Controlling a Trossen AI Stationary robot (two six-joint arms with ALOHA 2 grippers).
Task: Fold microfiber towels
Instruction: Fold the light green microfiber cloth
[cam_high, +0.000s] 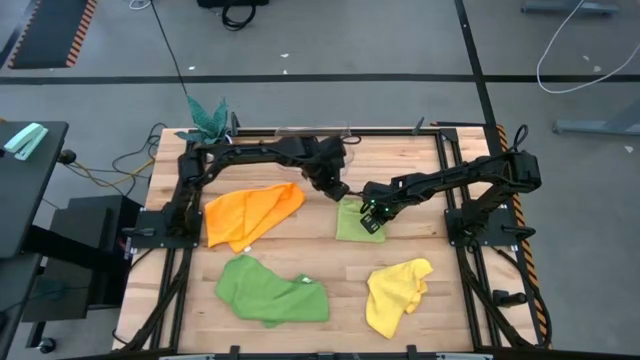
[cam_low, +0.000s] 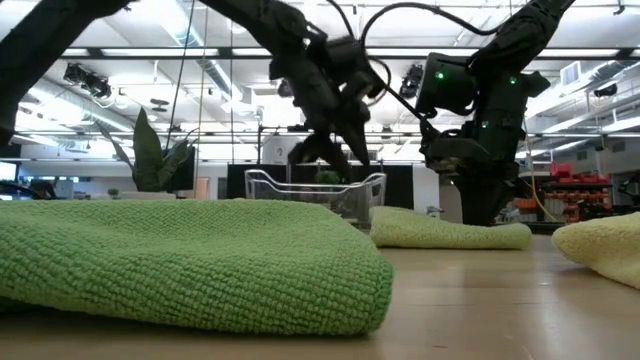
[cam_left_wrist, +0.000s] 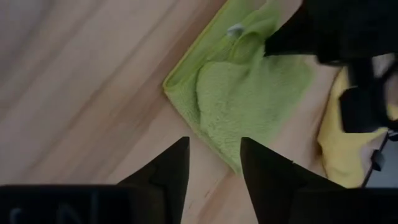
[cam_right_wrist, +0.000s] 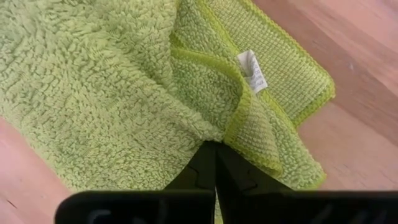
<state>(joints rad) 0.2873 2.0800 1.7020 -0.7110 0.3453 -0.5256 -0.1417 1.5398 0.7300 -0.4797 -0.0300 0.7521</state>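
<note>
Right wrist view, right tool (cam_right_wrist: 216, 163) pinching lime towel (cam_right_wrist: 124, 87) fold

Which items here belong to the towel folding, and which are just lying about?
Job:
- light lime green towel, pinched by the right gripper
- orange towel
- darker green towel
- yellow towel

Lying about:
- clear plastic bin
- teal-leaved plant

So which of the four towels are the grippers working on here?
The light lime green towel at the table's middle. The right gripper is pinched on its edge and the left gripper hangs open over it; the orange, yellow and darker green towels lie untouched.
</note>
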